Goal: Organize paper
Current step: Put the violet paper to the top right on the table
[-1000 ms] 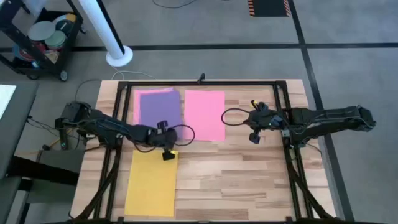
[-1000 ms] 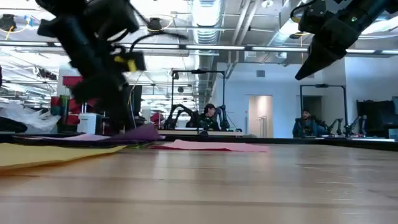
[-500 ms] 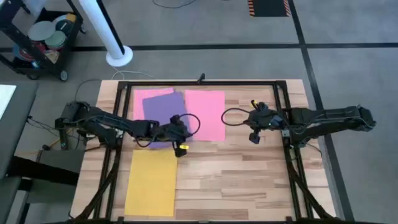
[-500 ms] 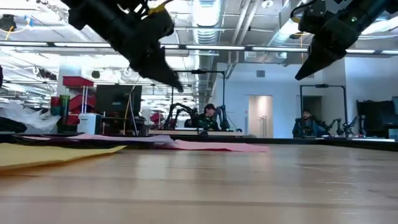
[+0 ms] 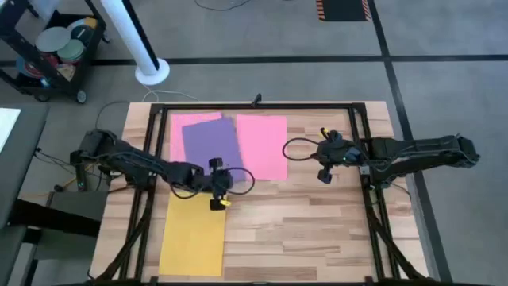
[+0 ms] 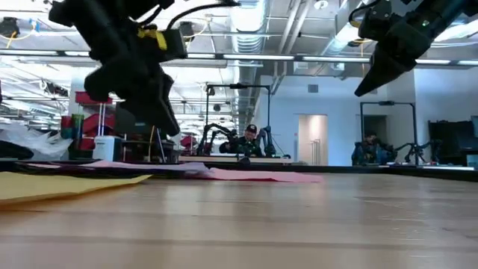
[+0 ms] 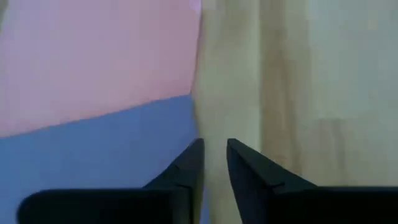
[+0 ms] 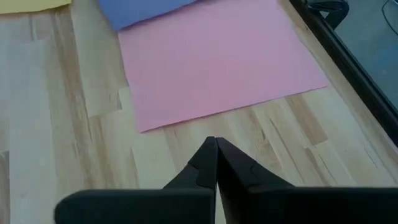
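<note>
Hovering above the wooden table, the left gripper has its fingers nearly pressed together with a thin gap, pinching nothing; the purple sheet lies flat just beyond and beside its tips, overlapping a pink sheet, and the yellow sheet lies right beneath and behind it. The right gripper, fingers pressed together and empty, hangs over bare wood with the second pink sheet flat just ahead of it.
</note>
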### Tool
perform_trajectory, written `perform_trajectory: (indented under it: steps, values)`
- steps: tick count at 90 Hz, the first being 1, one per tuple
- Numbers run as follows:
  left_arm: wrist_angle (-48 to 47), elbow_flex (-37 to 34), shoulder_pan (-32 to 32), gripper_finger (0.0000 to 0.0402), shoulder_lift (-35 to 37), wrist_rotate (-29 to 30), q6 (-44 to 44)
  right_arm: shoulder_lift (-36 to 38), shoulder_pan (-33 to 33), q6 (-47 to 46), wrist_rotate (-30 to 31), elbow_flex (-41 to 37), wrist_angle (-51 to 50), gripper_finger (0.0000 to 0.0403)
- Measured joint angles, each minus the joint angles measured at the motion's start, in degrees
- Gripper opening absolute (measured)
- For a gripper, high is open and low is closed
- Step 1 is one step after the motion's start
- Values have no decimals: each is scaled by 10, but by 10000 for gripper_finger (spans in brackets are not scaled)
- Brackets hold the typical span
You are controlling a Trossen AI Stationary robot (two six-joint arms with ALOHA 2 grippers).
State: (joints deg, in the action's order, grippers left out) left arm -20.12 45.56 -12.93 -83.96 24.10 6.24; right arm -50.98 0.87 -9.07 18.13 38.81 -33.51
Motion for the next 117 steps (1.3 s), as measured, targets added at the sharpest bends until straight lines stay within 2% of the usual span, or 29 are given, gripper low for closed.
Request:
perform_trajectory:
  steps: [8, 19, 41, 58, 70, 85, 100, 117]
  values:
    - [-15, 1, -9, 104, -24, 7, 0, 0, 0, 0, 0, 0, 1, 0]
    - [-33, -1, -19, 123, -63, 52, 6, 0, 0, -1, 0, 0, 1, 0]
    - [-53, 0, -19, 138, -116, 102, 40, 0, 0, -1, 0, 0, 1, 0]
    - [-67, 3, -13, 137, -135, 90, 72, 0, 0, -1, 0, 0, 1, 0]
    - [-78, 7, -14, 109, -129, 90, 95, 0, 0, -1, 0, 0, 1, 0]
    - [-139, 46, -15, 14, -133, 89, 74, 0, 0, -1, 0, 0, 1, 0]
    - [-141, 89, -16, 2, -132, 105, 30, 0, 0, 1, 0, 0, 1, 0]
    - [-92, 136, -8, 1, -131, 110, -41, 0, 0, 1, 0, 0, 1, 0]
